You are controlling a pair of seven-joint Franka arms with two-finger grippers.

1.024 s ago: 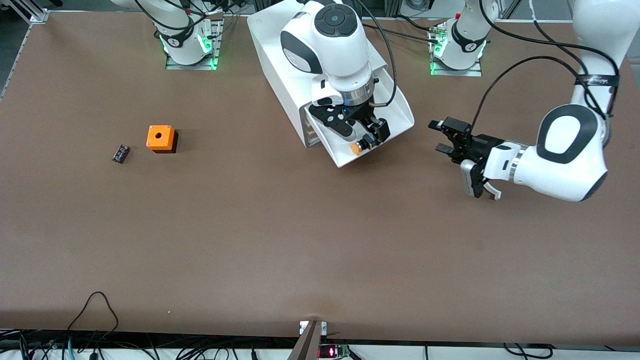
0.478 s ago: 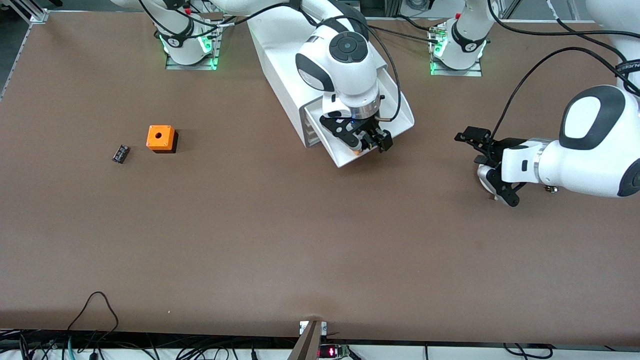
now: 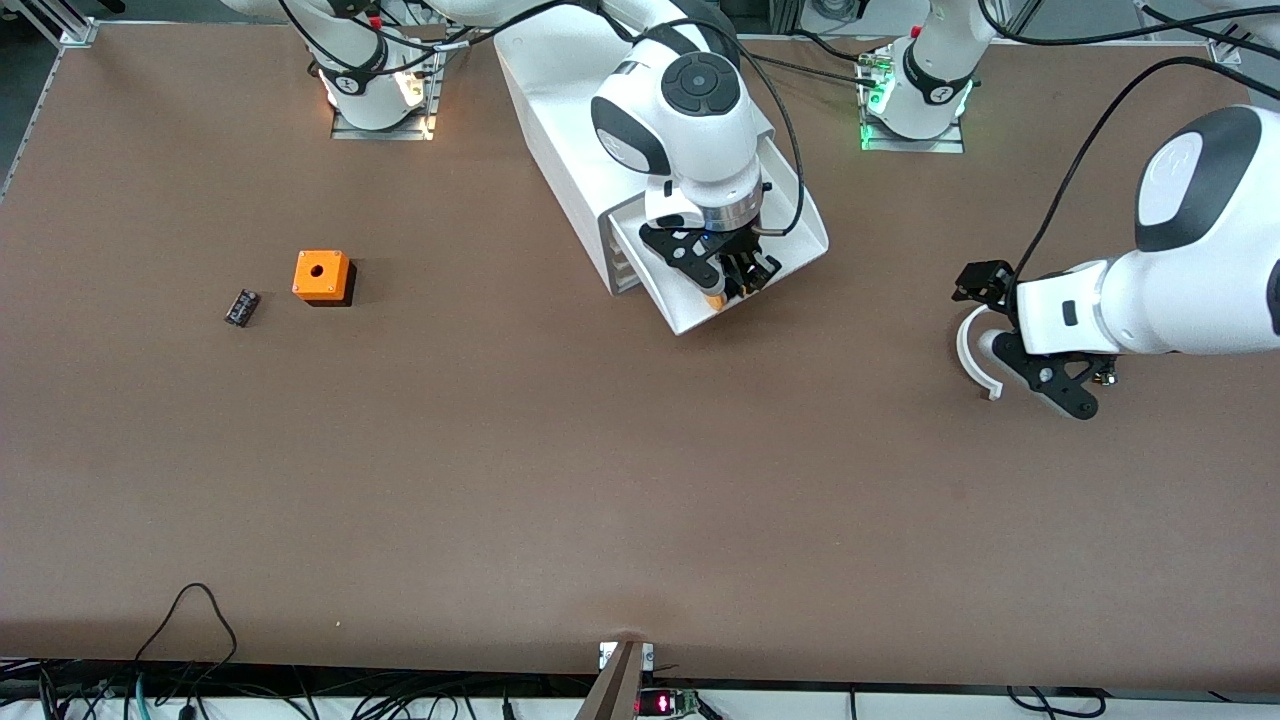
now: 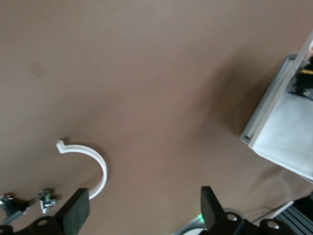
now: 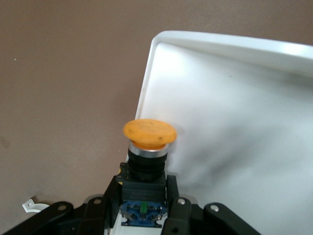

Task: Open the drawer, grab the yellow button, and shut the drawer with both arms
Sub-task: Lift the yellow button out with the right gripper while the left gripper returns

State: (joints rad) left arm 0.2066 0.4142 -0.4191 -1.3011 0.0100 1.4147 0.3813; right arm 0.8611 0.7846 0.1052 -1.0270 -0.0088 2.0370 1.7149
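The cabinet stands between the two arm bases, and its top drawer is pulled out toward the front camera. Over the drawer's front corner the right gripper has come down in the last second and its fingers, spread a moment ago, have closed on the black body of the button. The right wrist view shows the orange cap sticking out past the fingertips, just over the drawer's rim. So the drawer is open and the button looks caught; my reading is that lifting it clear comes next, then pushing the drawer shut.

The left gripper has drawn away from the cabinet toward its own end of the table, its fingers wide apart and holding nothing (it is still moving). A white curved clip lies on the table just under it.

Well away from the cabinet, toward the right arm's end, sit an orange box and, a little nearer the front camera, a small black block. Neither is in the way. The drawer's low wall beside the button is the only thing the cap might catch on.
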